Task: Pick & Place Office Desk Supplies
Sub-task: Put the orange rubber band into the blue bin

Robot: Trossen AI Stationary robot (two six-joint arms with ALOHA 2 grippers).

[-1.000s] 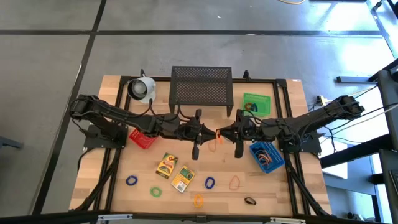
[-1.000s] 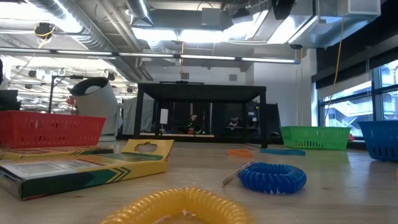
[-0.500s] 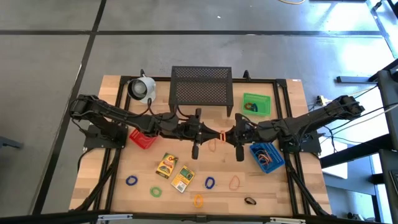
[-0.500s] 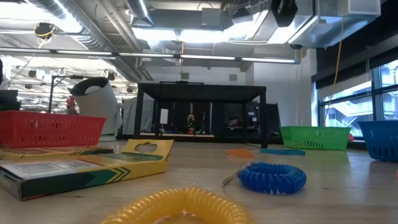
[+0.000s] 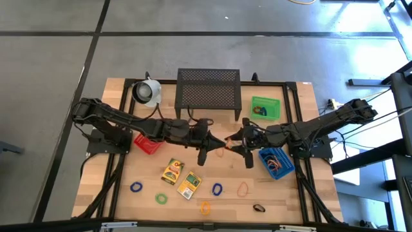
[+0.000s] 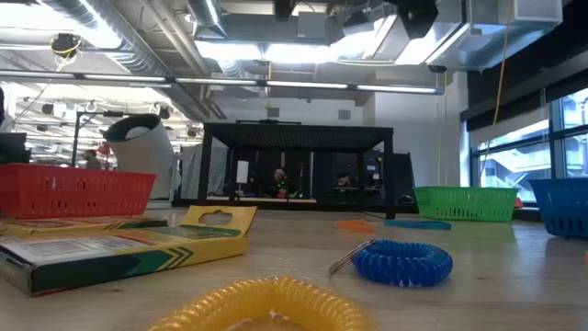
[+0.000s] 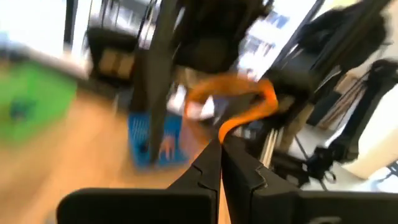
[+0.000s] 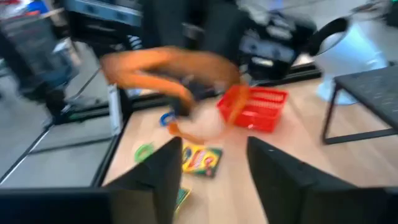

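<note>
My left gripper (image 5: 219, 142) and my right gripper (image 5: 234, 142) face each other above the table's middle. The left is shut on an orange loop (image 5: 226, 140), which also shows in the left wrist view (image 7: 239, 102). The right gripper (image 8: 214, 165) is open, and the blurred loop (image 8: 168, 68) shows just ahead of its fingers. Two yellow packets (image 5: 172, 171) (image 5: 188, 184) lie flat on the table, with blue (image 5: 217, 189), green (image 5: 161, 198), orange (image 5: 243, 189), yellow (image 5: 205, 207) and dark (image 5: 259, 209) loops around them. My left gripper pinches one strand of the orange loop (image 7: 222, 129) between its two fingertips, coming level from the table's left. The loop is lifted clear of the table and stretches away toward the right gripper. My right gripper: blur hides whether its open fingers touch the loop.
A red bin (image 5: 147, 143) stands left of the grippers, a blue bin (image 5: 277, 161) holding loops stands to the right, and a green bin (image 5: 265, 107) at the far edge. A black mesh stand (image 5: 208, 89) and a white mug (image 5: 147, 91) are at the far edge.
Both grippers have turned about their wrists while staying over the table's middle, tip to tip. The orange loop stays lifted between them.
</note>
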